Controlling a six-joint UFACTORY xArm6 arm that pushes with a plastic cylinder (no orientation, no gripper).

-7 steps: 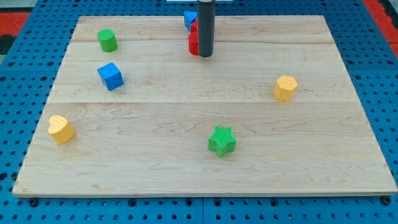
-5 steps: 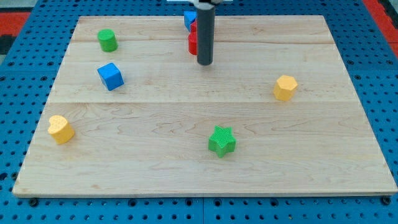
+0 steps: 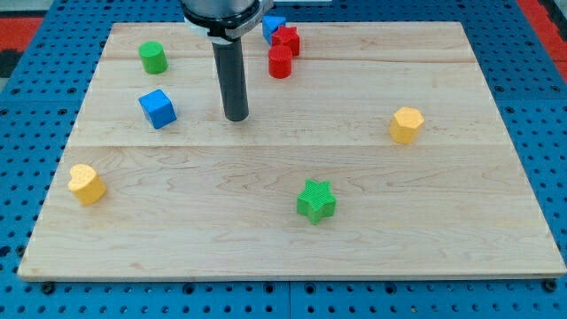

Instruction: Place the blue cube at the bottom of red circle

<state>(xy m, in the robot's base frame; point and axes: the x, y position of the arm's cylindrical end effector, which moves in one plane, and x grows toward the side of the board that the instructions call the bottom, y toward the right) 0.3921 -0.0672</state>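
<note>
**Approach phase: tip to blue cube**

Step in hand, as judged: positioning for the push; no contact with the blue cube (image 3: 158,108) yet. Cube located near the bench's (image 3: 461,230) left edge, in its upper half. My tip (image 3: 236,117) set down just to the cube's right, apart from it, level with it. No gripper fitted; only a plain rod, so nothing to open or close.

Red circle (image 3: 280,62) located near the top edge, centre, with a red star (image 3: 286,38) and a second blue block (image 3: 272,26) just above it.

Next move, as judged: go round to the cube's left side, then push rightward toward the spot directly below the red circle.

No brands, labels or writing legible.
</note>
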